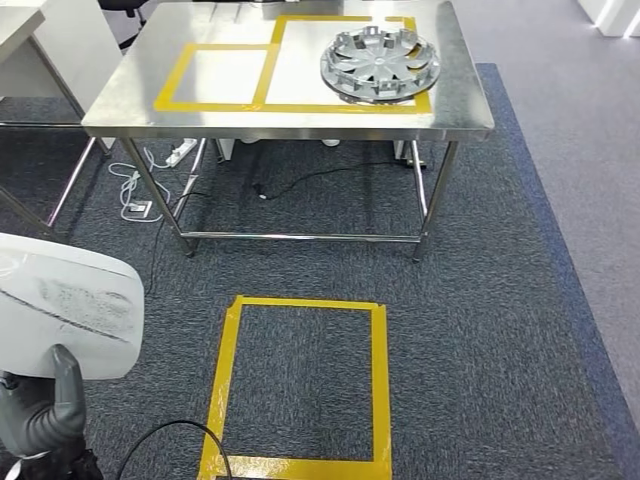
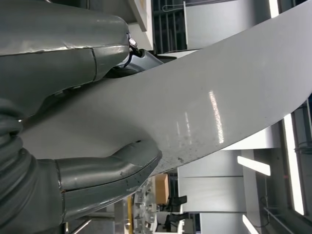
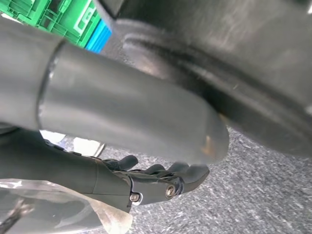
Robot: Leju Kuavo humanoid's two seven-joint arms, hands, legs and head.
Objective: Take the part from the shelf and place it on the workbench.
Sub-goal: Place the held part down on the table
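The part (image 1: 68, 310) is a white-grey curved panel at the lower left of the head view. My left hand (image 1: 45, 410) holds it from beneath, thumb up against its edge. In the left wrist view the panel (image 2: 221, 87) is clamped between the thick thumb (image 2: 103, 170) and the fingers (image 2: 55, 63). The steel workbench (image 1: 128, 95) stands ahead across the carpet, its top marked with yellow tape rectangles. My right hand (image 3: 110, 170) hangs over the carpet with its fingers (image 3: 165, 180) loosely apart and nothing in them.
A silver wheel cover (image 1: 380, 62) lies on the bench's right taped area. A yellow tape square (image 1: 226, 380) marks the carpet before the bench. Cables and a power strip (image 1: 181, 152) lie under the bench. Green crates (image 3: 62, 17) stand behind the right hand.
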